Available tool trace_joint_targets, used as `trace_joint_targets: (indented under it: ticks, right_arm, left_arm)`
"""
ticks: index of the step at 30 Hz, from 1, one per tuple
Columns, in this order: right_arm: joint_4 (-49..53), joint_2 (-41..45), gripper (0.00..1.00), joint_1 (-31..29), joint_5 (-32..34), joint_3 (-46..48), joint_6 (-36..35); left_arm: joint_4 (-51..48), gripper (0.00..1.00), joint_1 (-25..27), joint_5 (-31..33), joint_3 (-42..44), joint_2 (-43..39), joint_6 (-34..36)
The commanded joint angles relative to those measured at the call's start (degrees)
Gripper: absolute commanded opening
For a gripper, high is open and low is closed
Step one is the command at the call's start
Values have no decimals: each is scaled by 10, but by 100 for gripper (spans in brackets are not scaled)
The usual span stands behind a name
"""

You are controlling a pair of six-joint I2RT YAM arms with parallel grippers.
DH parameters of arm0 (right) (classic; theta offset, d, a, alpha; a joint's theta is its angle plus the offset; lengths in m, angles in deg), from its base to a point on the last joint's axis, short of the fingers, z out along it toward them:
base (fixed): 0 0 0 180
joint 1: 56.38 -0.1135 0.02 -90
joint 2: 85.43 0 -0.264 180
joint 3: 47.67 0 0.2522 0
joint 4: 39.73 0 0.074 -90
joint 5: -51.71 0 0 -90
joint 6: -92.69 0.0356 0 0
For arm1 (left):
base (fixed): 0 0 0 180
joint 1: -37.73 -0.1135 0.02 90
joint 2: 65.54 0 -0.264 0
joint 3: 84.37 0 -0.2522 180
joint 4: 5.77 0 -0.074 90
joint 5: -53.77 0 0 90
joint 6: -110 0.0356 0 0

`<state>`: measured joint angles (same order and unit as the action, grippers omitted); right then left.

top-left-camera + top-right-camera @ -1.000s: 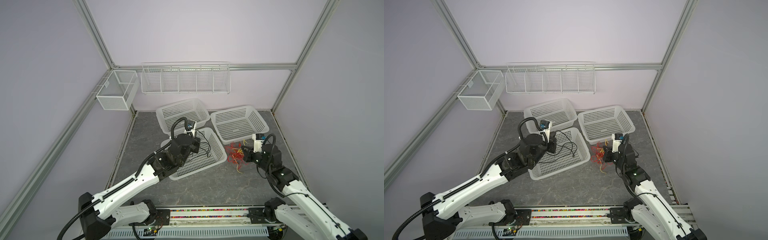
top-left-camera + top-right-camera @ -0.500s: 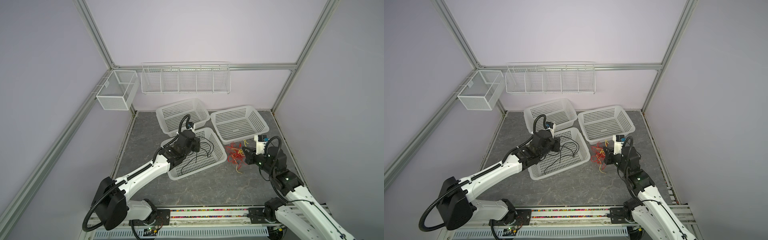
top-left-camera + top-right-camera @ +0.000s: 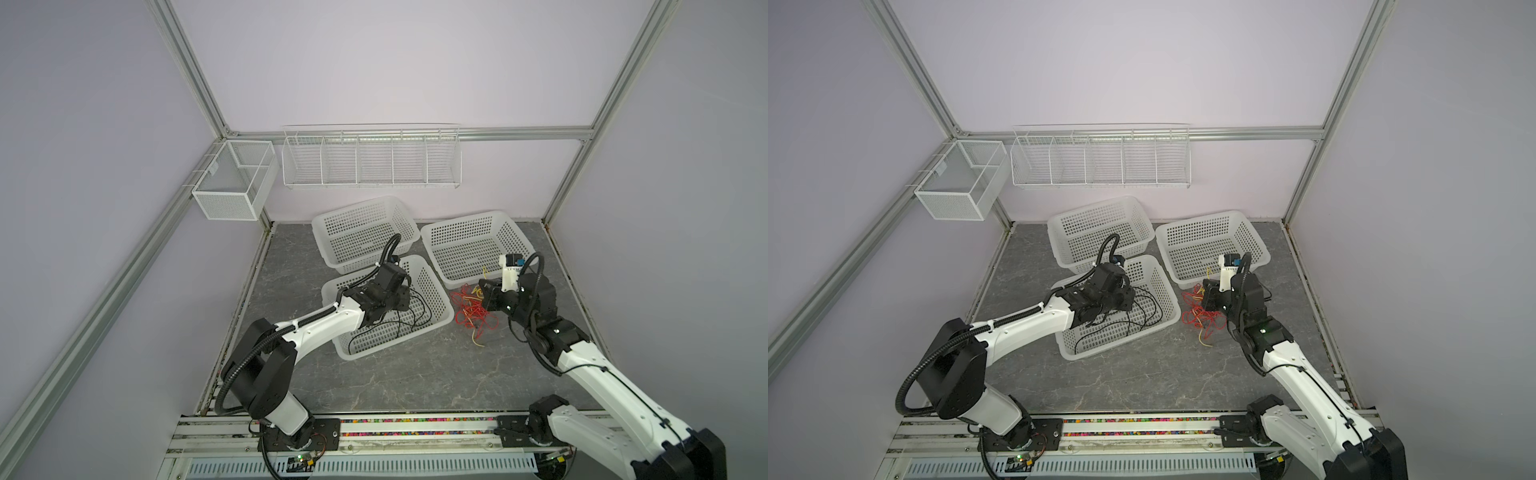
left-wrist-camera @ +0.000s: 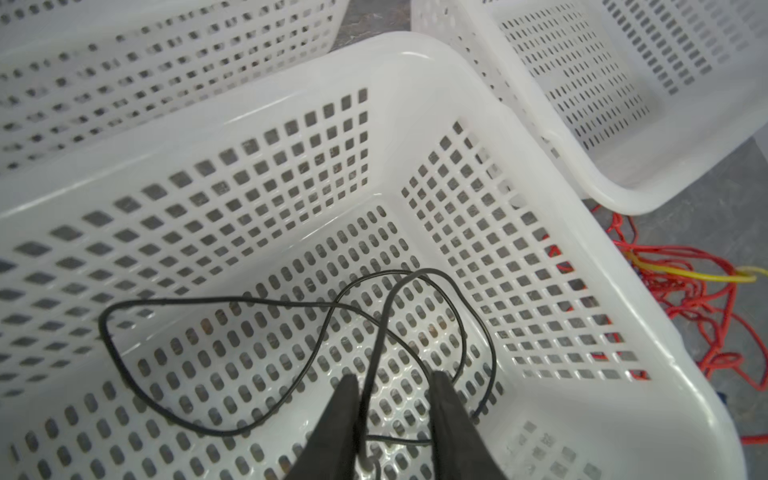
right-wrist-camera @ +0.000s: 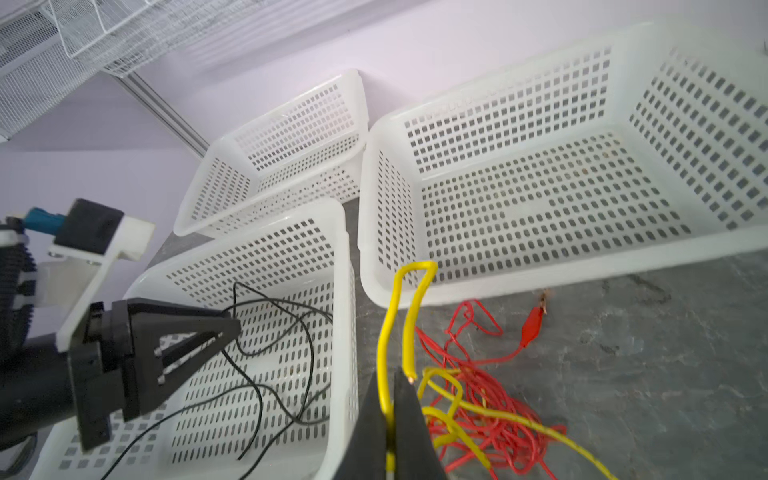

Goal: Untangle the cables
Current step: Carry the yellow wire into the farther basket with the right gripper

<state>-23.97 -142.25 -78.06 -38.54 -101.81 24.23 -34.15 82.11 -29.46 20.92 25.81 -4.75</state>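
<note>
A grey marbled tabletop [image 3: 395,374] is carrying three white perforated baskets. A near basket [image 3: 436,291] is sitting toward the middle, a back left basket [image 3: 361,216] is lying just behind it, and a back right basket [image 3: 469,228] is resting alongside. Red cables [image 3: 471,313] and yellow cables [image 5: 540,428] are lying tangled on the bare surface, just beside the near basket.

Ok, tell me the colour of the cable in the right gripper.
It's a yellow cable, clearest in the right wrist view.

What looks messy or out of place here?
A tangled heap of red cables and yellow cables lies loose on the grey table; only black cables sit inside the near basket.
</note>
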Motion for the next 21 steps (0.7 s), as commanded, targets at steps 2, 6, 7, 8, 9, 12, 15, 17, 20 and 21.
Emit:
trace_joint_targets:
  ticks: [2,6,7,8,9,12,15,17,20,21]
  right_arm:
    - [-67,-60,6,1,6,-41,-21]
    - [-103,-132,6,3,-3,-66,-23]
    - [-109,-152,6,3,-5,-76,-23]
    - [-114,-169,6,3,-9,-85,-24]
    - [-119,-186,6,3,-11,-92,-25]
    - [-127,-235,6,3,-14,-123,-23]
    - [-123,-277,7,3,-16,-146,-19]
    - [-117,-299,9,4,-17,-158,-16]
    - [-106,-323,11,5,-17,-171,-11]
    - [-103,-329,12,6,-17,-174,-10]
  left_arm:
    - [-17,43,-3,-17,-24,4,-7]
    - [-8,63,-3,-23,-15,-12,1]
    - [-5,73,-3,-28,-12,-17,7]
    - [-3,92,-3,-31,-10,-21,12]
    - [-2,100,-3,-29,-7,-26,15]
    - [-4,99,-3,-15,-1,-40,21]
    - [-9,99,-3,2,5,-53,24]
    - [-8,99,-3,0,6,-60,30]
    - [4,99,-3,-25,10,-68,44]
    - [10,99,-3,-32,12,-70,48]
